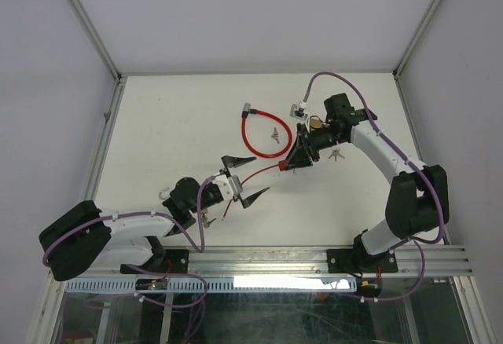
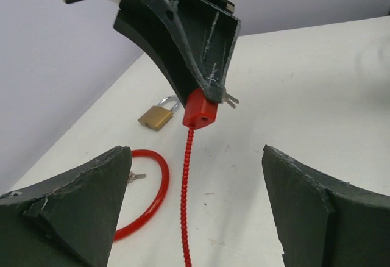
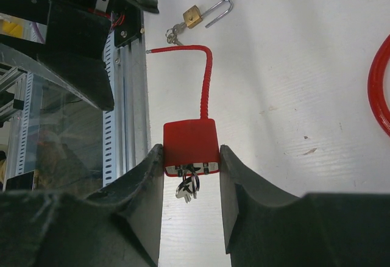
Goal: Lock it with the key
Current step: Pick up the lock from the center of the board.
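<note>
Top view, left to right, logged from my console.

1. I log the left gripper point(image 1: 262, 175) low in the centre of the frame. It is spread wide with nothing held. Its wrist view shows both dark fingers point(image 2: 79, 206) in the bottom corners, well apart.
2. The cable point(image 1: 253, 177) is thin and red. It runs from bottom centre up and right, crosses the gap between those fingers, and ends at the lock point(image 2: 200, 111).
3. The loop point(image 1: 244, 136) is a second red cable. It lies on the table point(image 1: 173, 124) in the upper centre.
4. The right gripper point(image 1: 297, 162) sits right of centre, clamped on the lock. In its wrist view the red body is squeezed between both fingers at frame centre. The keys point(image 3: 187, 185) hang at the lock's near face. I cannot tell whether one is seated.
5. A brass padlock point(image 2: 155, 116) lies on the table, left of centre in the left wrist view.
</note>
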`<state>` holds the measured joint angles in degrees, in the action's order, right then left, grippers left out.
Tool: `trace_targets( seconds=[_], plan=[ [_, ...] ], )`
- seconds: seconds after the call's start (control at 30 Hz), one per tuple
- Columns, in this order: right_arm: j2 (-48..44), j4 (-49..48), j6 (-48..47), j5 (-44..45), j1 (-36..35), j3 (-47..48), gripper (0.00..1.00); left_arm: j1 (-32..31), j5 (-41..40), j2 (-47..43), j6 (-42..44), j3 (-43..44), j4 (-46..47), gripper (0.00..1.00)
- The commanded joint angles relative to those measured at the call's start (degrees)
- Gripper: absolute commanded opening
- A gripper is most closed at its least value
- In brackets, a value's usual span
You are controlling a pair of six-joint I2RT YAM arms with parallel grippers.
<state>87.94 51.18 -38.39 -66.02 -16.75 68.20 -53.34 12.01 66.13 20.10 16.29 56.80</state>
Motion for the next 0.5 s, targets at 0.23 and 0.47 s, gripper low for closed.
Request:
trace_targets(
  seconds=[0.23,0.47],
  plan=[
    [0.8,0.8,1.0,-3.5,0.5,2.8,0.0,-3.9,-3.2,8.8,0.3,3.1,8.2,0.8],
    [1.3,1.3,1.0,-4.0,0.7,2.9,0.0,-5.3,-7.0,14.5,2.6,7.2,7.1,0.66]
  ],
)
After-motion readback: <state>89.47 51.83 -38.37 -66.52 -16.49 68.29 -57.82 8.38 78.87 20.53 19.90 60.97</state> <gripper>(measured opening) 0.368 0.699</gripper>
